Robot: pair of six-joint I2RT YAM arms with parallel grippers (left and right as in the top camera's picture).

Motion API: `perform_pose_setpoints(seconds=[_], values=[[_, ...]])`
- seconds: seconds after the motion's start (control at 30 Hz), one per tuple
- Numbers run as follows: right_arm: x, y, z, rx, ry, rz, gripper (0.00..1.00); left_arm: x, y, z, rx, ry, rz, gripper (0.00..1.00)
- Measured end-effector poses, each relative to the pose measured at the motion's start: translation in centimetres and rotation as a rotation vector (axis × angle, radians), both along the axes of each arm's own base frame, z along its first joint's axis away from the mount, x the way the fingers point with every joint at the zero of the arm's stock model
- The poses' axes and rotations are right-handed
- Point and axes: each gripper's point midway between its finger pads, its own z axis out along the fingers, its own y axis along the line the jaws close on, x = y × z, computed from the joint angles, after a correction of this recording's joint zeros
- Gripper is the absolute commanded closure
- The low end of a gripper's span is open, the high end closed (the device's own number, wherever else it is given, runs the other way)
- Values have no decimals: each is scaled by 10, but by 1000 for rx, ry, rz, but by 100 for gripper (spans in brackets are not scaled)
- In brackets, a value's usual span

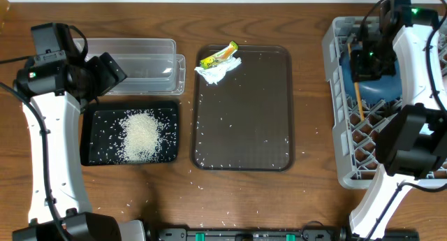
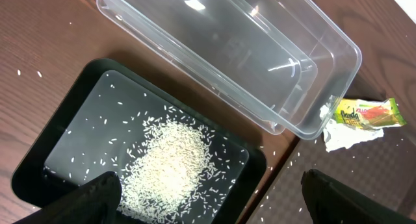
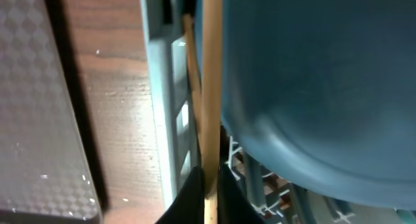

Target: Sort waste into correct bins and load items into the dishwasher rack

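Overhead: white rice heap [image 1: 143, 135] in shallow black tray [image 1: 87, 157]; yellow-green snack wrapper [image 1: 218, 54], crumpled white paper scrap [image 1: 218, 72] unsorted on brown serving tray [image 1: 265, 94]. Left wrist: left gripper [image 2: 208, 198] spread, empty, over glossy tray; clear plastic tub [image 2: 325, 49] empty. Right wrist: right gripper [image 3: 209, 198] pinches thin wooden chopsticks [image 3: 209, 87] beside smooth dark blue dish [image 3: 312, 87] in grey lattice rack [image 3: 159, 87].

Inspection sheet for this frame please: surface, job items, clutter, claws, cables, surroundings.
Surface: wooden table.
Job's things: rice heap in black tray; clear tub empty; wrapper and paper scrap on brown tray; blue dish in grey rack.
Clutter: loose grains across brown tray and table.
Claws: left claw open, aimed at black tray; right claw shut on chopsticks beside blue dish.
Cables: black lead by left arm, clear of the trays.
Surroundings: nothing seen.
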Motion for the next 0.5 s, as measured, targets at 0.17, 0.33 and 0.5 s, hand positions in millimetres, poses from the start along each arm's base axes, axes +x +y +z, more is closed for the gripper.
perform_pose_setpoints(seconds=[0.17,0.33,0.5], values=[[-8,4,-1,19,34,3,47,0,0,0,0,-1,0,8],[-15,5,-1,27,62,-22,43,0,0,0,0,-1,0,8],[-26,11,0,56,110,-44,43,0,0,0,0,-1,0,8]])
